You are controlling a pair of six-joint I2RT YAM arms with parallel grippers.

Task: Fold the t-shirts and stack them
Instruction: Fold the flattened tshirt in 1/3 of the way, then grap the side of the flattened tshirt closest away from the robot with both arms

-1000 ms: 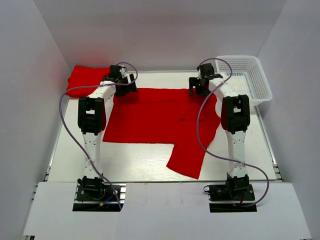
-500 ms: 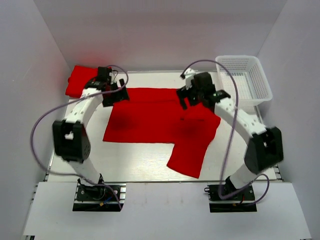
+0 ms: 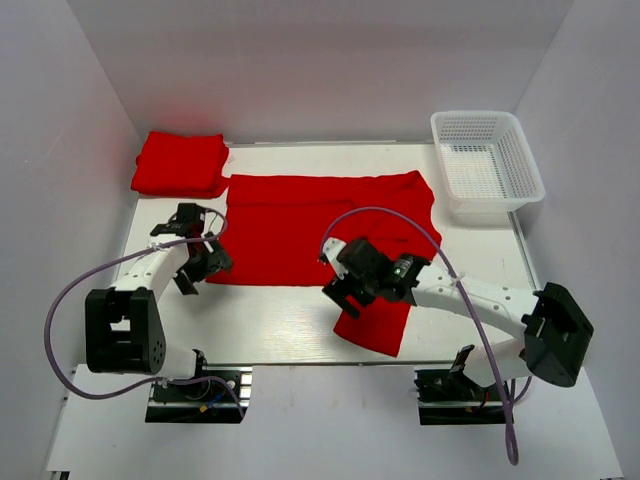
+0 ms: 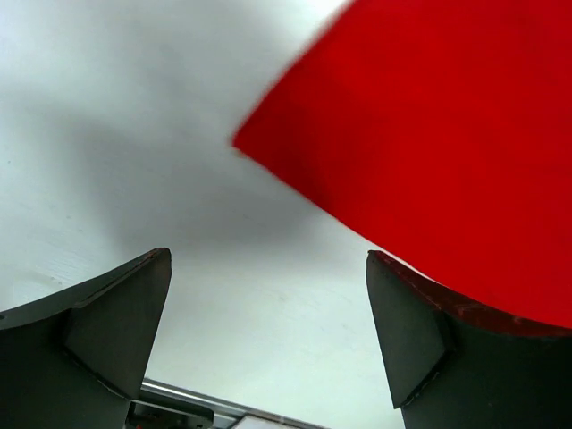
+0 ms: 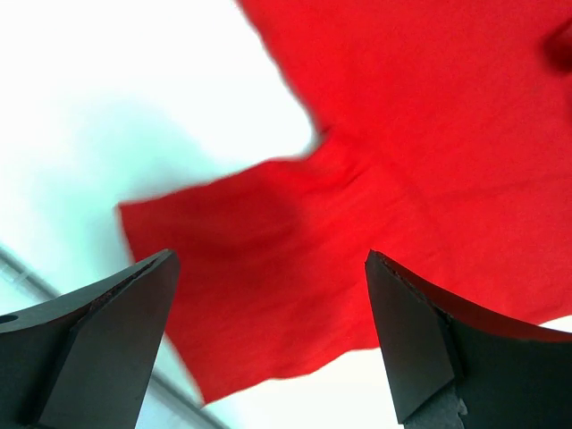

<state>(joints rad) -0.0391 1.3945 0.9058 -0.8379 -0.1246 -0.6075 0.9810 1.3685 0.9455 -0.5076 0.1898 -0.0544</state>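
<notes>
Basket [image 3: 476,115] and folded t-shirt [image 3: 178,163] — top view only

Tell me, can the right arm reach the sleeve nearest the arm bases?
Probably yes: the right gripper hangs open just over that sleeve of the spread t-shirt, with nothing between them.

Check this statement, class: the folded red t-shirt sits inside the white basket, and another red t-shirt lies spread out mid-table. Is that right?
No. The folded red t-shirt sits on the table at its far left corner, not inside the white basket, as the top external view shows. Another red t-shirt does lie spread out mid-table.
</notes>
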